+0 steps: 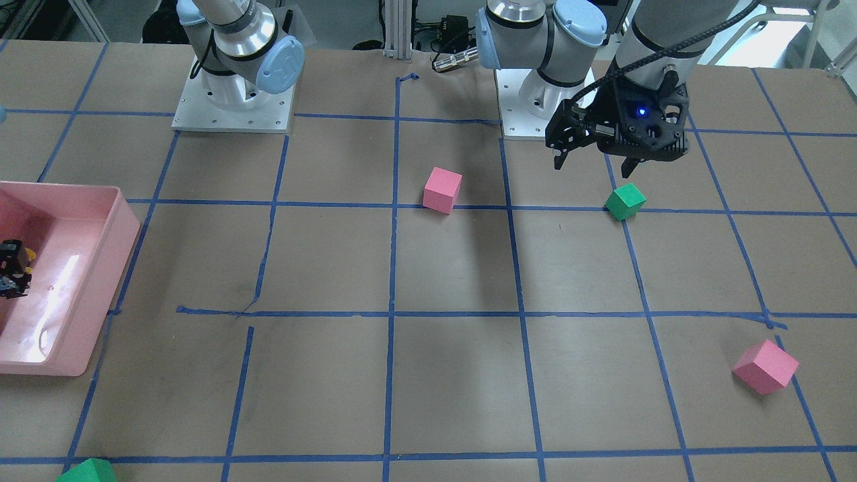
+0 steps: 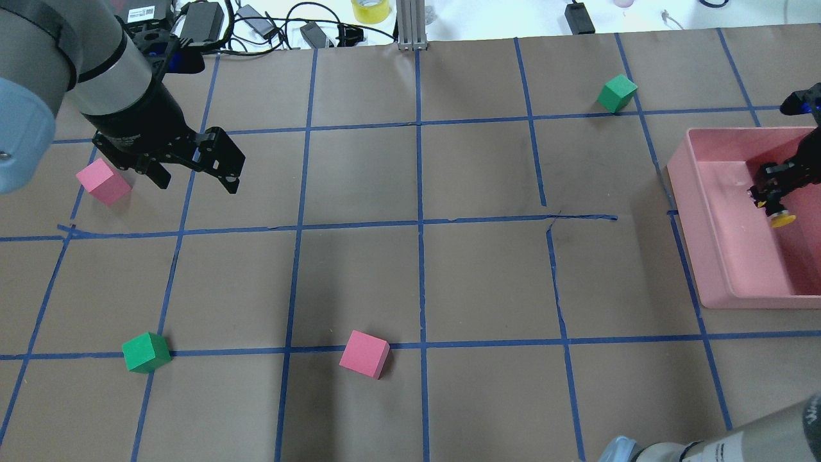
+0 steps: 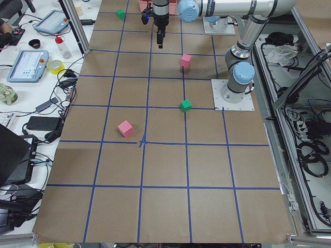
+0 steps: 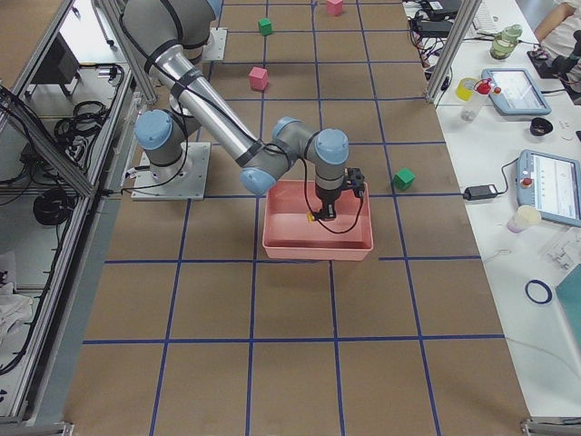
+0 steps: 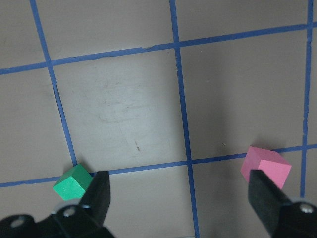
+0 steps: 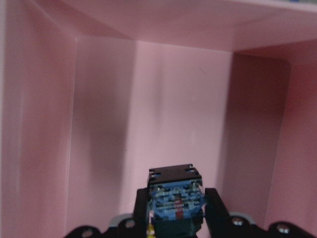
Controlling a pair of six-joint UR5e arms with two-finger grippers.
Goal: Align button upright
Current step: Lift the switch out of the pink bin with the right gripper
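The button [image 6: 176, 201], a small black-and-blue block with a yellow cap [image 2: 782, 220], is clamped between the fingers of my right gripper [image 2: 771, 192] inside the pink bin [image 2: 689, 212]. It hangs just above the bin floor with the cap pointing out sideways from the gripper. In the front-facing view the button [image 1: 15, 268] shows at the left edge, over the bin [image 1: 127, 227]. My left gripper [image 2: 195, 176] hovers open and holds nothing over the far left of the table, beside a pink cube [image 2: 104, 181].
A second pink cube [image 2: 364, 353] and a green cube [image 2: 146, 352] lie near the front. Another green cube [image 2: 617, 93] sits near the far left corner of the bin. Cables and power bricks [image 2: 256, 22] line the far table edge. Blue tape divides the table into squares.
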